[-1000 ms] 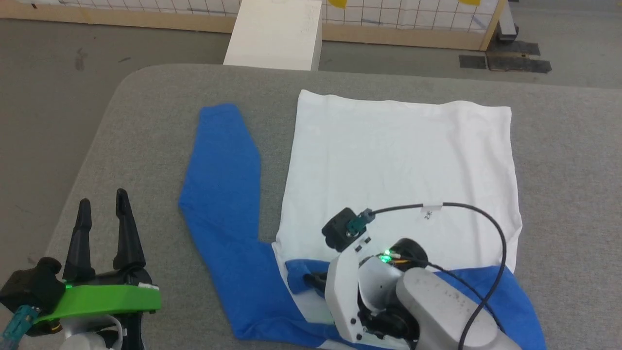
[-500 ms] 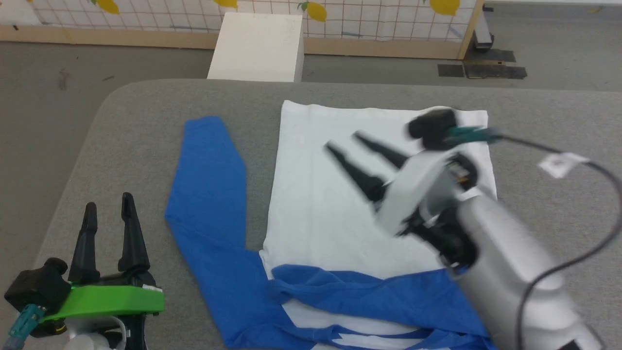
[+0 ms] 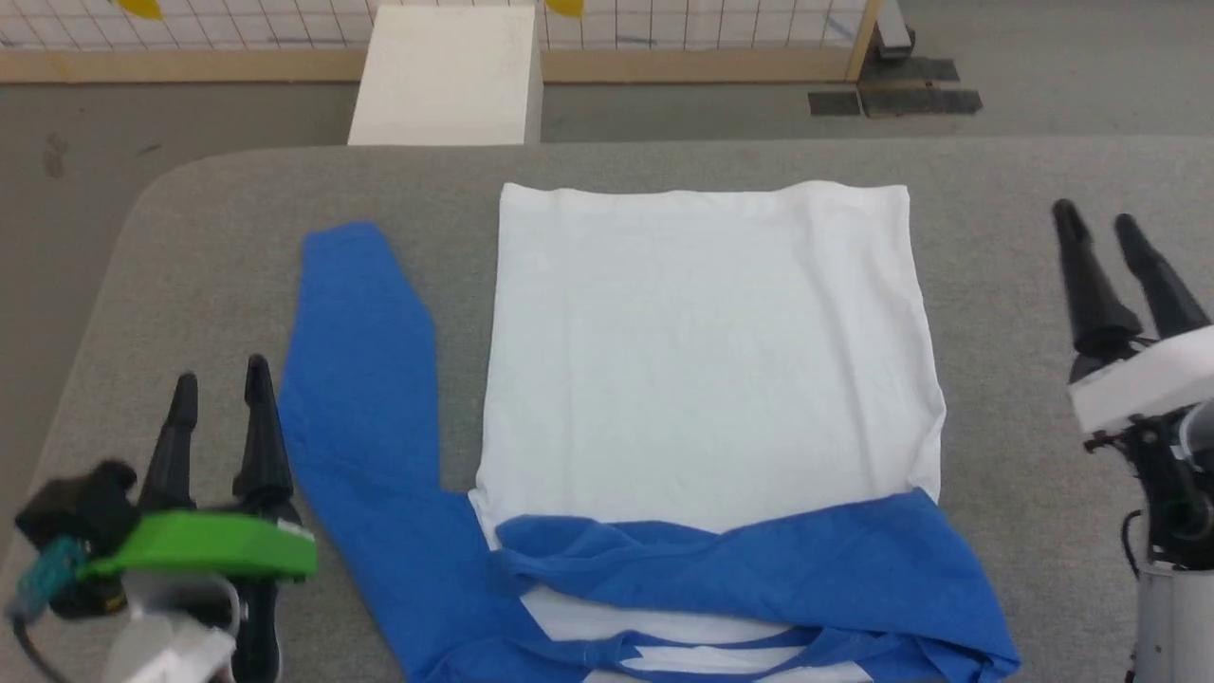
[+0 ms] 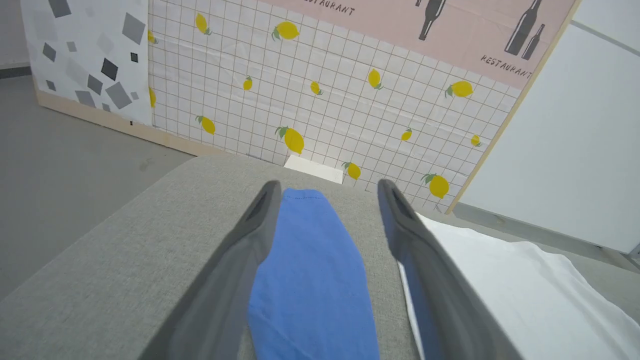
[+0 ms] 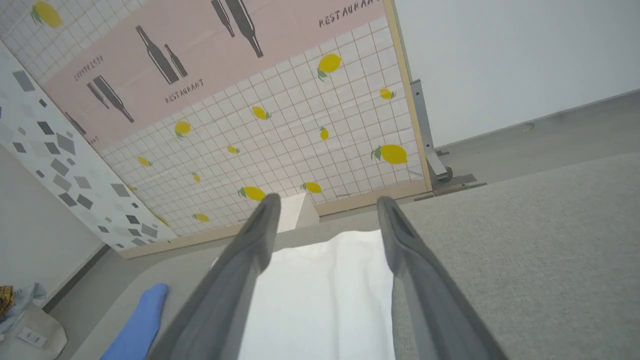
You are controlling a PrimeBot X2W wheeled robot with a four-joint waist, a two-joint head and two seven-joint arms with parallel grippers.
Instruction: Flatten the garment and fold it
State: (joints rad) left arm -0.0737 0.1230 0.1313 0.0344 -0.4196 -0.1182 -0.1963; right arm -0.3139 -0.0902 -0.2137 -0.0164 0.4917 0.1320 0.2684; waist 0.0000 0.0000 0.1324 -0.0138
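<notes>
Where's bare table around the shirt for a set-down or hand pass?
Free: the table strip between the garment and the right tool; the far strip beyond its hem; the corner left of the outstretched sleeve, ahead of the left tool. Crowded: near edge, where the folded sleeve bunches.

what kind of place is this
Probably a lab or test room dressed as a set, not a real restaurant: a wood-framed printed panel with lemons and "RESTAURANT" bottles, a grey fabric-covered table holding the garment, and bare grey floor.
</notes>
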